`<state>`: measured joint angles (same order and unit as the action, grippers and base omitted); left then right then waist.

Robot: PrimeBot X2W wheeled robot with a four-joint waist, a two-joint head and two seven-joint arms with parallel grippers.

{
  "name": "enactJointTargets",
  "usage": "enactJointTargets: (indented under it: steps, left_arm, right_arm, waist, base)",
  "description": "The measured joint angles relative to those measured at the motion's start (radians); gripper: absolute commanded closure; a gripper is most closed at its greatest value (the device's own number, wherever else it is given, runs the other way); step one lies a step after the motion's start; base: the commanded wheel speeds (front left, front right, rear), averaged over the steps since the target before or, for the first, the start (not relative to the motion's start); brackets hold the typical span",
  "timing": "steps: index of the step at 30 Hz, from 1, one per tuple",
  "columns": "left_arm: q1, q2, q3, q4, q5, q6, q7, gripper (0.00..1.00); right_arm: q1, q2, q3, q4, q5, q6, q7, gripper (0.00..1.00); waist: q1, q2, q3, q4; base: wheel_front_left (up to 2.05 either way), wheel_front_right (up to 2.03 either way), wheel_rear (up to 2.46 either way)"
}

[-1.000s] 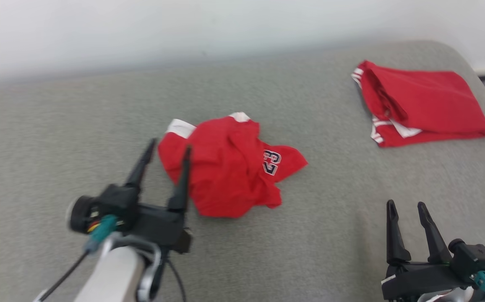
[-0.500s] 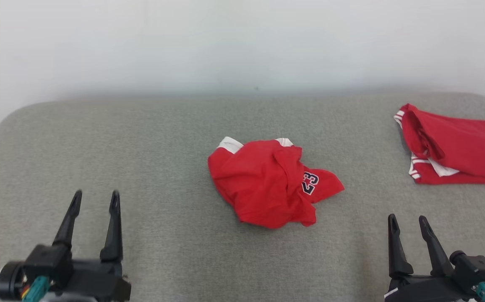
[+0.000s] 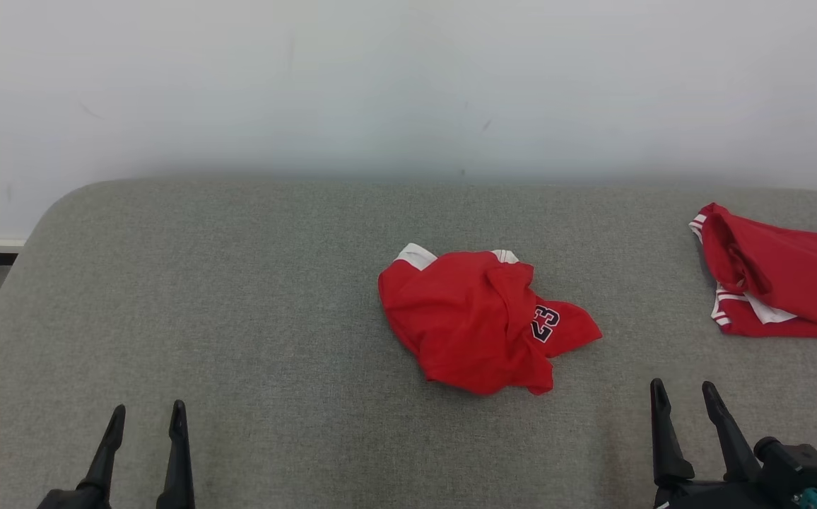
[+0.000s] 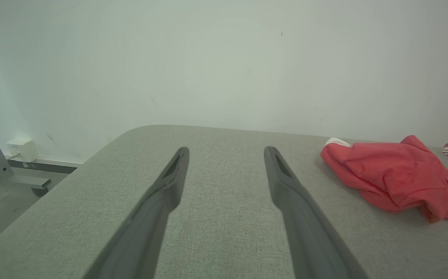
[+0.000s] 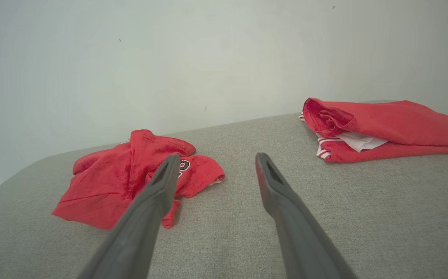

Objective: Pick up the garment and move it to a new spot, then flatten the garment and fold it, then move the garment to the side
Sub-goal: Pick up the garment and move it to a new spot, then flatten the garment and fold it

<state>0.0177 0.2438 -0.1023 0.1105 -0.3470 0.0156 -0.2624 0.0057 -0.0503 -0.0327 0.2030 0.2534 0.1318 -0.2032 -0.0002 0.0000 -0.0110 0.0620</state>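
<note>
currently on record: wall [image 3: 408,85], pale, behind the desk. desk [image 3: 239,318], grey fabric top, rounded far corners. folded garment [image 3: 790,283], red with white trim, at the desk's far right, cut off by the head view's edge. garment [image 3: 472,325], red, crumpled, number 23 showing, near the desk's middle, apart from both hands. left hand [image 3: 147,410], near side, left, fingers spread, empty. right hand [image 3: 683,387], near side, right, fingers spread, empty.

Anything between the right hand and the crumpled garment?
Nothing. In the head view, only bare grey desk top lies between the right hand and the crumpled garment.
</note>
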Motion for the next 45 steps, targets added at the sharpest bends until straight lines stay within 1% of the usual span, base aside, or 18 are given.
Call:
enactJointTargets:
  steps: [10, 17, 24, 26, 34, 38, 45]
  left_arm:
    - [0.013, -0.041, 0.044, 0.045, 0.039, -0.034, 0.000, 0.00]
    - [0.012, -0.067, 0.062, 0.057, 0.062, -0.050, 0.000, 0.00]
    - [-0.006, -0.090, 0.067, 0.066, 0.083, -0.068, 0.000, 0.00]
    - [-0.022, -0.104, 0.064, 0.067, 0.095, -0.070, 0.000, 0.00]
    - [-0.075, -0.135, 0.059, 0.096, 0.103, -0.097, 0.000, 0.00]
    - [-0.109, -0.149, 0.053, 0.113, 0.109, -0.112, 0.000, 0.00]
    - [-0.136, -0.168, 0.052, 0.130, 0.117, -0.123, 0.000, 0.00]
  right_arm:
    - [0.015, 0.000, 0.019, 0.003, 0.001, 0.000, 0.002, 0.00]
    - [0.009, -0.002, 0.039, 0.010, -0.001, 0.000, 0.015, 0.00]
    - [-0.108, -0.036, 0.081, 0.064, -0.018, 0.000, 0.041, 0.00]
    - [-0.184, -0.048, 0.102, 0.107, -0.025, 0.000, 0.055, 0.00]
    - [-0.385, -0.076, 0.147, 0.273, -0.034, 0.000, 0.079, 0.00]
    - [-0.465, -0.085, 0.161, 0.370, -0.038, 0.000, 0.078, 0.00]
    - [-0.572, -0.088, 0.174, 0.549, -0.040, 0.000, 0.056, 0.00]
  waist:
    - [0.0002, 0.0000, -0.007, -0.001]
    - [0.0001, 0.0001, -0.005, -0.003]
    - [0.0002, 0.0000, 0.010, 0.012]
    - [0.0003, 0.0001, 0.021, 0.027]
    - [0.0002, 0.0001, 0.062, 0.086]
    - [0.0003, 0.0001, 0.086, 0.124]
    - [0.0003, 0.0001, 0.124, 0.188]
  base:
    - [0.00, 0.00, 0.00]
    - [0.00, 0.00, 0.00]
    - [0.00, 0.00, 0.00]
    - [0.00, 0.00, 0.00]
    - [0.00, 0.00, 0.00]
    - [0.00, 0.00, 0.00]
    - [0.00, 0.00, 0.00]
